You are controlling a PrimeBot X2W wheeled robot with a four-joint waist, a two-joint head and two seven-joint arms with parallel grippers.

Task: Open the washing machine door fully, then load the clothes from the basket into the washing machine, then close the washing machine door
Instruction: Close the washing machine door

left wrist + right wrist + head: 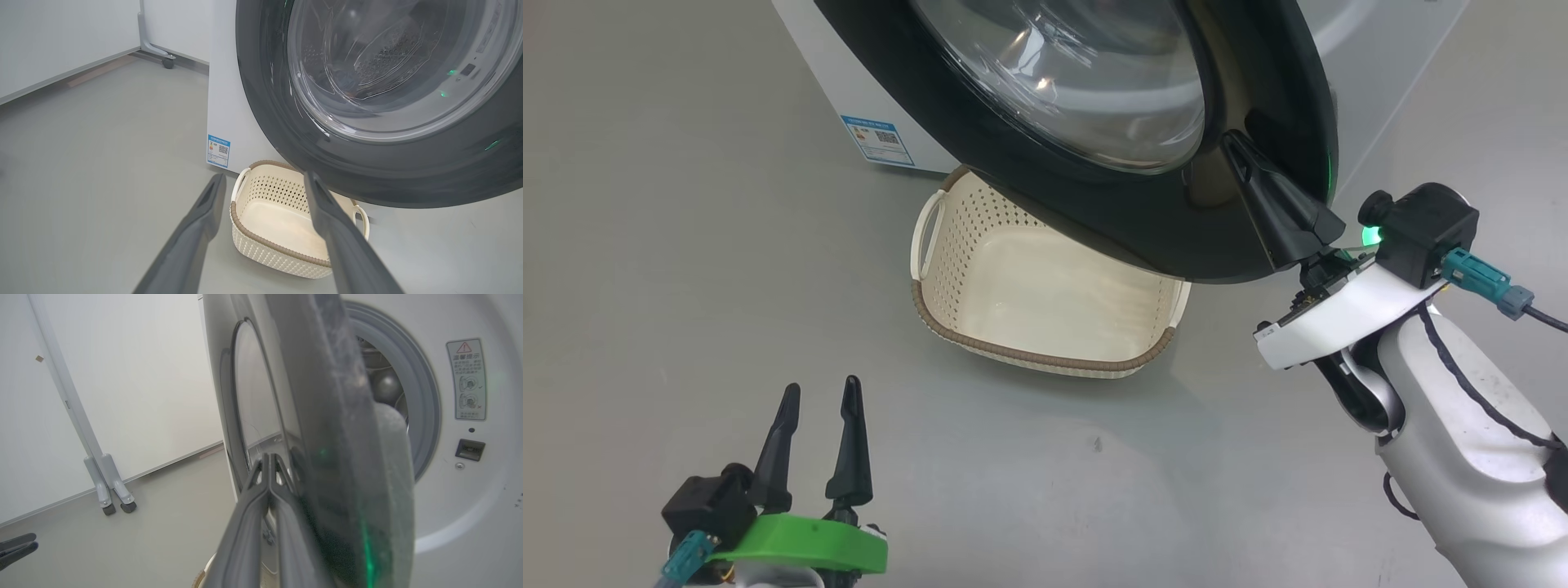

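Grey gasket (427, 388) shows behind the door (327, 396) in the right wrist view.

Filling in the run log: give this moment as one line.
door partly open | basket looks empty | right gripper shut, tips at door's outer face | left gripper open, well above floor

a small blue sticker (218, 151) sits low on a white face of the washing machine (222, 81). it carries a qr code and rows of print too small to read. on the front panel, beside the drum opening, a grey warning label (466, 379) shows a red triangle with an exclamation mark, a line of chinese characters, and two round pictograms, one ticked and one crossed.
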